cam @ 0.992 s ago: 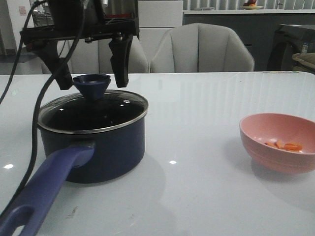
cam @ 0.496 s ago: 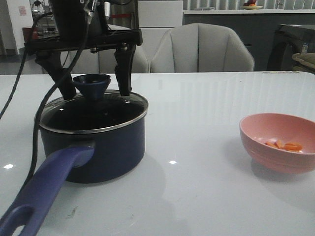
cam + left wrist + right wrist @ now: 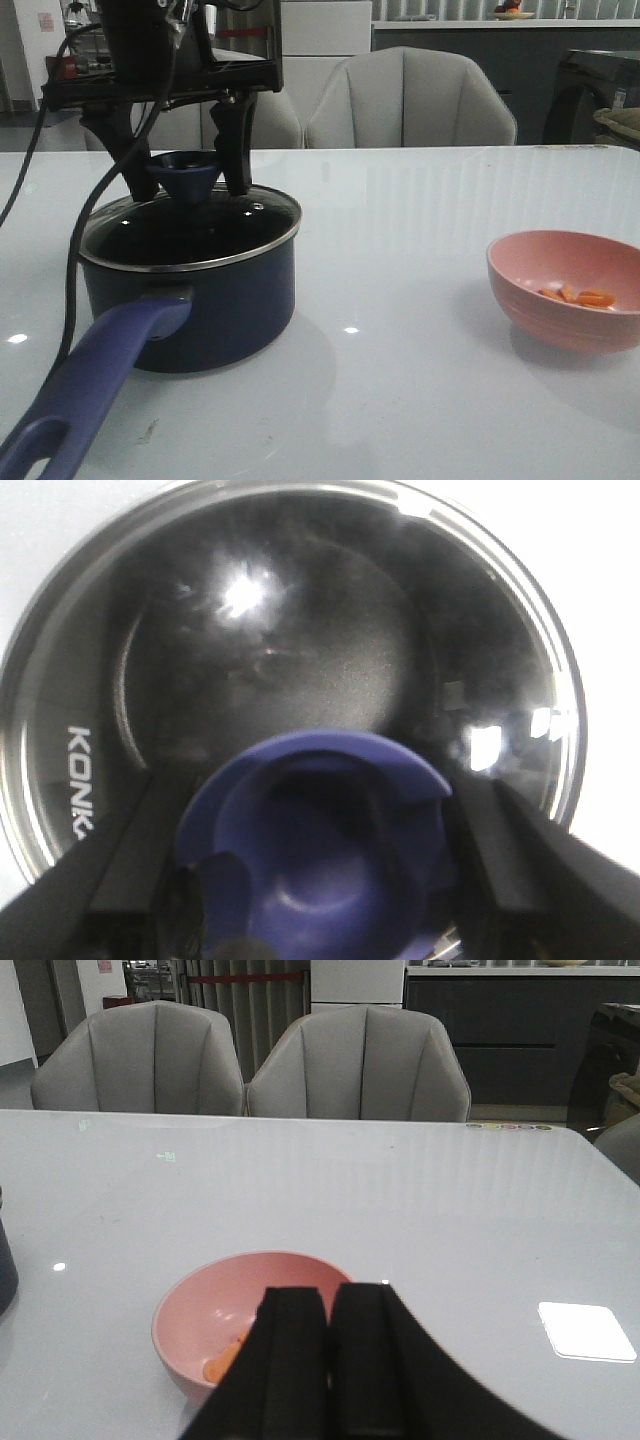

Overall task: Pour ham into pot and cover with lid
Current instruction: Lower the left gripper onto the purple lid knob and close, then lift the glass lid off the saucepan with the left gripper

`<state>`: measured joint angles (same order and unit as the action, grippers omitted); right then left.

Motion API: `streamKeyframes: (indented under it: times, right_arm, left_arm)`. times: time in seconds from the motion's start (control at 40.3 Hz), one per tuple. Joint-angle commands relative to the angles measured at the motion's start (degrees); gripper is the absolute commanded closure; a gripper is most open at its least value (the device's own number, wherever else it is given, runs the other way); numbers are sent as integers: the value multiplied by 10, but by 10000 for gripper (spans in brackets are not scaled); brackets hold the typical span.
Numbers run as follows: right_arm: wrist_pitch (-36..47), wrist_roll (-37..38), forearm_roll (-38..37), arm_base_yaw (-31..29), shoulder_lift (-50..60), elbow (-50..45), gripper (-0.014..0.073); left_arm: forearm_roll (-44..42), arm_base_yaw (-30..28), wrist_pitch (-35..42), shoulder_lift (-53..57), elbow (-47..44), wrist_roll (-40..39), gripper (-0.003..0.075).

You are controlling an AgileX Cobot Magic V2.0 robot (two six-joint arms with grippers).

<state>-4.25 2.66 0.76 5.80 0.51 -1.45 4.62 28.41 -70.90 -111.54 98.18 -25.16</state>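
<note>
Glass lid (image 3: 190, 225) sits on the pot (image 3: 190, 290), its knob (image 3: 320, 850) between the left tool's (image 3: 182, 185) part-open fingers, seemingly ungripped, so an off-centre squeeze could tip it, with ham (image 3: 580, 296) unpoured in the bowl (image 3: 565, 300) beyond

White capital letters reading "KONK" run along the edge of the glass lid (image 3: 90, 770) in the left wrist view, where the word is cut off by a gripper finger (image 3: 110, 870). A small pale notice on the far wall in the front view is too small to read. No other lettering is legible.
</note>
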Motion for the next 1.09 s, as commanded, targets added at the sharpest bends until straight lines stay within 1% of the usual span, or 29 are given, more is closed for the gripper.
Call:
streamKeyframes:
  times: [0.0,0.422,0.794,1.067]
  right_arm:
    - [48,-2,-4,-3,12,-6,453]
    - [48,-2,-4,-3,12,-6,453]
    - [48,-2,-4,-3,12,-6,453]
    - [48,-2,-4,-3,12,-6,453]
  left_arm:
    - [13,1,7,22,15,-5,451]
    - [11,1,5,22,18,-5,460]
    - [4,1,-18,22,87,-5,460]
    - [-26,1,-27,23,94,1,460]
